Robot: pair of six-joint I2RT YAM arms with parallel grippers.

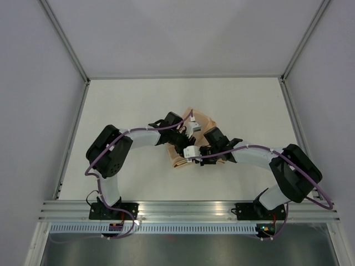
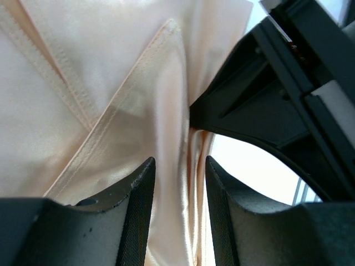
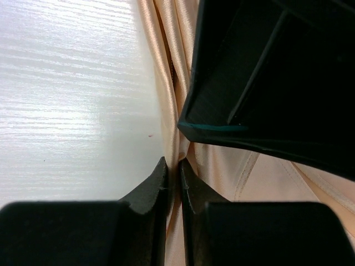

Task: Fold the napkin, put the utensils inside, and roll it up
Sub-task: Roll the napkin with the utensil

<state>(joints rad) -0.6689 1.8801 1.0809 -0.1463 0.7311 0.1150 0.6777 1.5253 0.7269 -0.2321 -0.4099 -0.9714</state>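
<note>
The peach-orange napkin (image 1: 204,118) lies bunched and folded at the table's middle, mostly under both grippers. In the left wrist view the napkin (image 2: 111,66) shows hemmed edges crossing. My left gripper (image 2: 178,163) is open, and a raised fold of cloth runs between its jaws. My right gripper (image 3: 173,163) is shut on a thin ridge of the napkin (image 3: 163,66) at its edge beside the bare table. In the top view my left gripper (image 1: 180,145) and right gripper (image 1: 186,157) sit close together over the cloth. No utensils are in view.
The white table (image 1: 138,105) is walled at the back and both sides. An aluminium rail (image 1: 183,208) runs along the near edge. The right gripper's black body (image 2: 266,105) crowds the left wrist view. The left gripper's body (image 3: 277,72) crowds the right wrist view.
</note>
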